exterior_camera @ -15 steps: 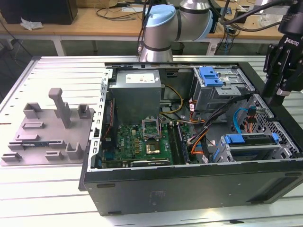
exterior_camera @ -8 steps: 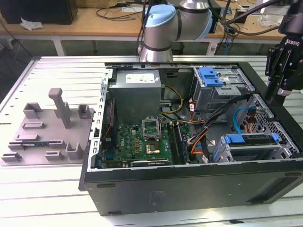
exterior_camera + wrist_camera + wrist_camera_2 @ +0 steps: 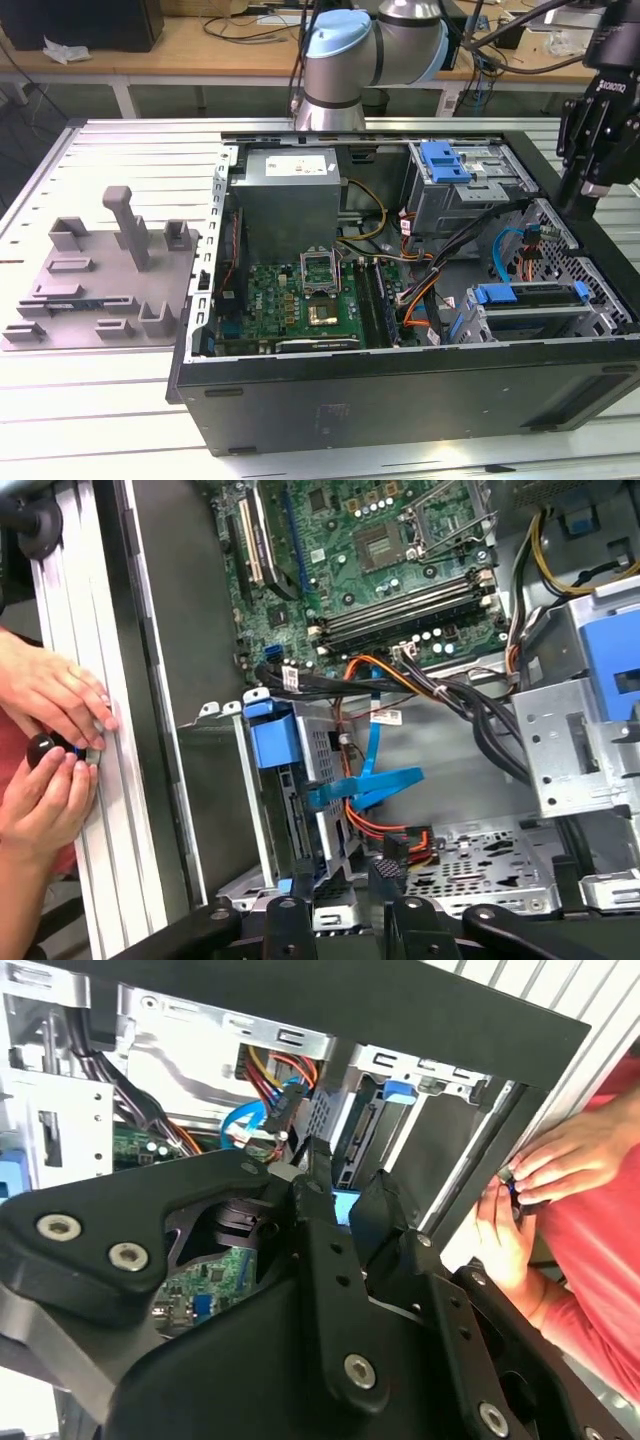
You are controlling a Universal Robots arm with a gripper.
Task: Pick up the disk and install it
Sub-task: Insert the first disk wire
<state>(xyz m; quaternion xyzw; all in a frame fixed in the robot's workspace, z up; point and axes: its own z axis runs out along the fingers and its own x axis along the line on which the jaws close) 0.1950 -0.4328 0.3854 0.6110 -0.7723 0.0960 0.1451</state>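
In the exterior view, a grey fixture plate (image 3: 100, 290) lies on the tabletop (image 3: 100, 420), at 9 o'clock from the open computer case (image 3: 400, 390). The disk (image 3: 530, 300) sits in its bay at the case's 4 o'clock corner, blue rail on top. The gripper (image 3: 585, 200) hovers at 2 o'clock over the case edge, empty. In the second wrist view its fingers (image 3: 318, 1175) stand narrowly apart. A person's hands (image 3: 55, 695) pinch a small dark part beside the case wall.
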